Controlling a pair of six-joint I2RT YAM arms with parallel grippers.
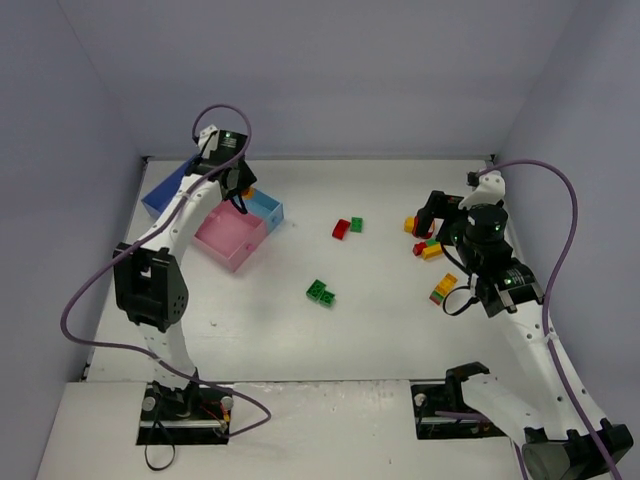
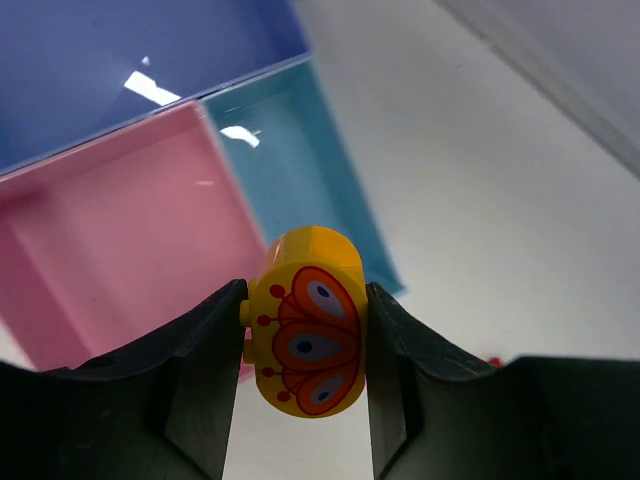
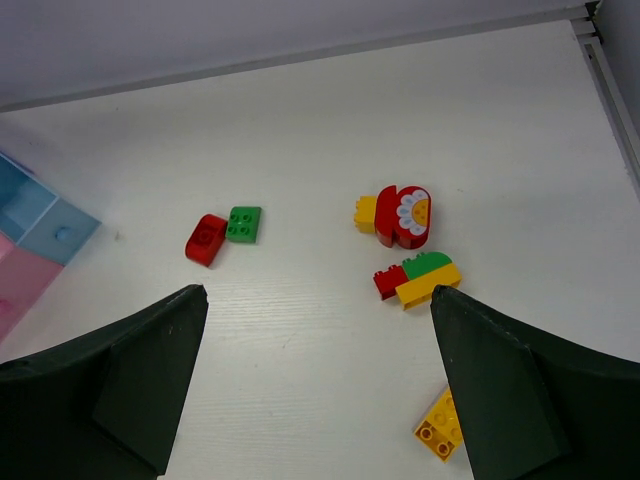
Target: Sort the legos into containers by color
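Observation:
My left gripper (image 2: pixel 305 345) is shut on a yellow lego (image 2: pixel 308 320) printed with an orange butterfly. It hangs over the tray's edge where the pink compartment (image 2: pixel 120 230) meets the teal one (image 2: pixel 300 170), with the blue compartment (image 2: pixel 140 70) beyond. From above, the left gripper (image 1: pixel 240 196) hovers at the tray (image 1: pixel 228 238). My right gripper (image 3: pixel 318 295) is open and holds nothing, above bare table. Ahead of it lie a red lego (image 3: pixel 206 240) touching a green one (image 3: pixel 244 224), a red flower lego with a yellow piece (image 3: pixel 400 215), a red-green-yellow stack (image 3: pixel 420 278) and a yellow lego (image 3: pixel 440 430).
A green pair of legos (image 1: pixel 320 292) lies mid-table. A multicoloured stack (image 1: pixel 443 289) sits beside my right arm (image 1: pixel 490 250). Grey walls close the table at the back and both sides. The right wrist view catches the tray's corner (image 3: pixel 40 225) at far left.

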